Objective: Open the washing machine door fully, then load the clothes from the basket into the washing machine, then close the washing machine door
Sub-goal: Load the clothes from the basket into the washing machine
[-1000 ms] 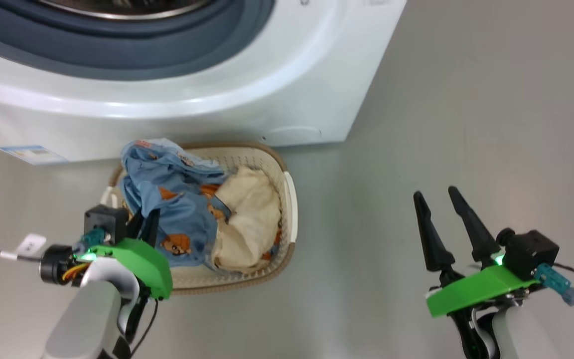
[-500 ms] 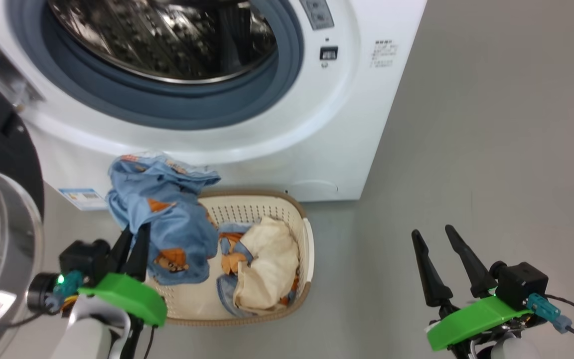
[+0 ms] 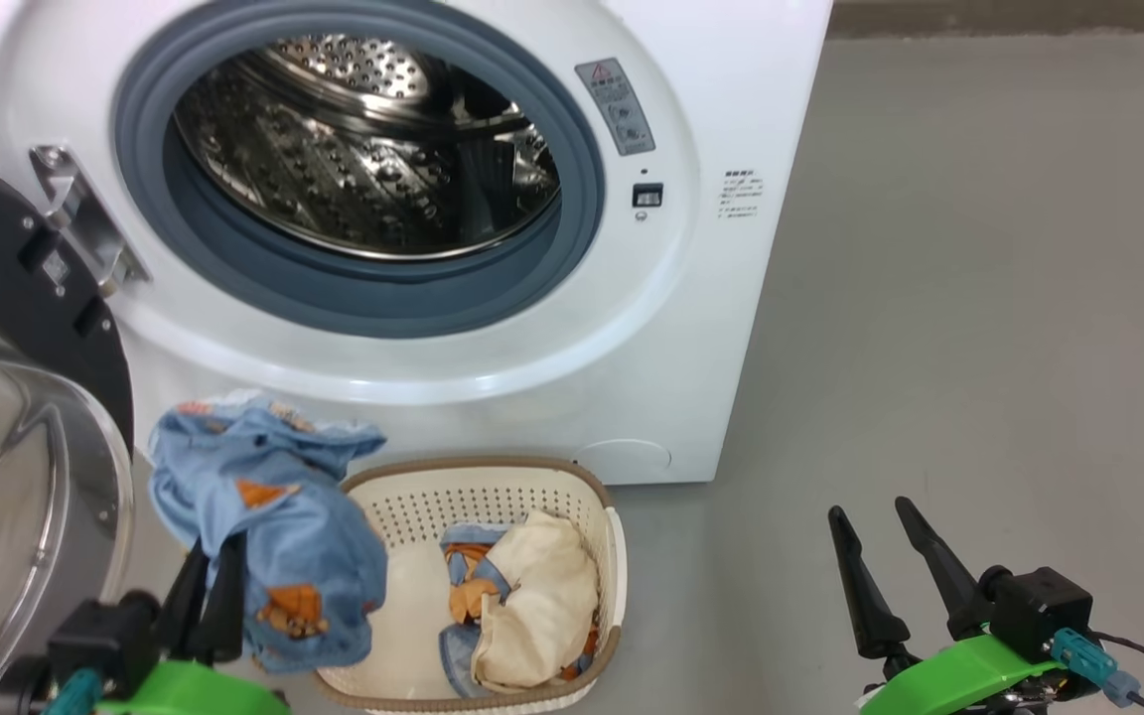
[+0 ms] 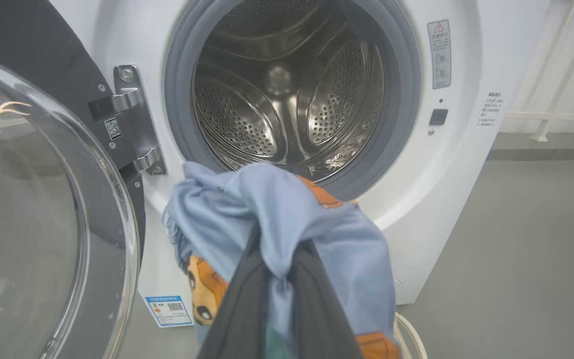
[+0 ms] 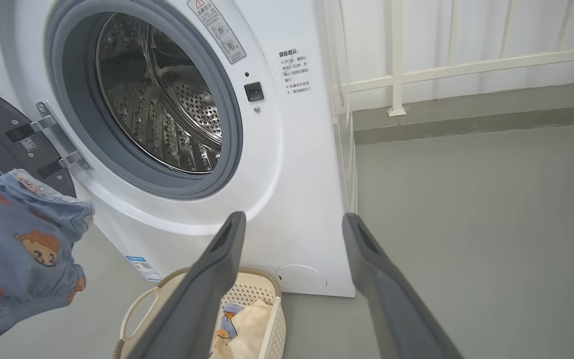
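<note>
The door [image 3: 26,328] stands swung open at far left. Just beside it the left gripper [image 3: 213,586] is clamped on the blue garment [image 3: 274,536], which hangs in the air by the basket's [image 3: 473,464] left end, below the drum [image 3: 363,169] and outside it. The basket sits on the floor [image 3: 979,298] just before the machine [image 3: 691,328] and holds the cream garment [image 3: 542,596]. Far right, the right gripper's [image 3: 868,508] jaws stand wide apart, with nothing between them.

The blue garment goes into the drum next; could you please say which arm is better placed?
Left: the left pincer is shut on the blue garment, hanging clear of the basket, facing the open drum. The right pincer stands open and empty, off to the side.
</note>
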Robot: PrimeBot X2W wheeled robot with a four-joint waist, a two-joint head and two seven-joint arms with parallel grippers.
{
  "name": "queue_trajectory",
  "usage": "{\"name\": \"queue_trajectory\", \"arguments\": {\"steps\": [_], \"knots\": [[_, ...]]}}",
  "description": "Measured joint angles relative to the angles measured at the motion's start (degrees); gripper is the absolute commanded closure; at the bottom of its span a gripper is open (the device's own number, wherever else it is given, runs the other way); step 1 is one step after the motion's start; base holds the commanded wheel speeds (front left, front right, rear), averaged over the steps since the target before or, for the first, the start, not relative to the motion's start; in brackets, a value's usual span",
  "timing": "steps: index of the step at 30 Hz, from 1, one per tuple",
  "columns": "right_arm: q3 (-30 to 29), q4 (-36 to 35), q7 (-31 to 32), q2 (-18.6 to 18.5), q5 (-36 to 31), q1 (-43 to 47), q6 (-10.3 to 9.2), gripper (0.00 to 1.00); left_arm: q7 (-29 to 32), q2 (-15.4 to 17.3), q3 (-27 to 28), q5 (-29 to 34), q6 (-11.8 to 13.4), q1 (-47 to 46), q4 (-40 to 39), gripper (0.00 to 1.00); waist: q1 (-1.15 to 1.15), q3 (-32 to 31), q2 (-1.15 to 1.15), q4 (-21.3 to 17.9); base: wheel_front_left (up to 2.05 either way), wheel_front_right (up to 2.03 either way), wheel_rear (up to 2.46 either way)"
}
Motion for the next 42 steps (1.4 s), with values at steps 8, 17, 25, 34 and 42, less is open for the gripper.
{"name": "queue_trajectory", "arguments": {"steps": [8, 17, 25, 34, 42], "knots": [[-0.3, -0.7, 0.0, -0.1, -1.4, 0.3, 0.0, 0.0, 0.0, -0.2, 2.3, 0.0, -0.2, 5.6, -2.8, 1.0, 0.0, -1.7, 0.0, -1.6, 0.0, 0.0, 0.0], [-0.5, -2.1, 0.0, -0.3, -1.9, 0.6, 0.0, 0.0, 0.0, -2.2, 4.6, 0.6, -0.3, 8.6, -5.0, 1.0, 0.0, -2.0, 0.0, -2.7, 0.0, 0.0, 0.0], [-0.7, -2.5, 0.0, -0.3, -1.9, 1.3, 0.0, 0.0, 0.0, -3.2, 5.9, 1.1, -1.1, 9.4, -5.1, 1.0, 0.0, -1.6, 0.0, -2.5, 0.0, 0.0, 0.0], [-0.8, -2.8, 0.0, -0.2, -1.9, 1.3, 0.0, 0.0, 0.0, -4.4, 7.2, 1.6, -2.6, 7.6, -4.5, 1.0, 0.0, 1.3, 0.0, -2.6, 0.0, 0.0, 0.0], [-0.7, -2.9, 0.0, -0.2, -1.9, 0.0, 0.0, 0.0, 0.0, -4.8, 7.4, 1.6, -4.1, -0.4, -2.9, 1.0, 0.0, 4.8, 0.0, -3.0, 0.0, 0.0, 0.0]]}}
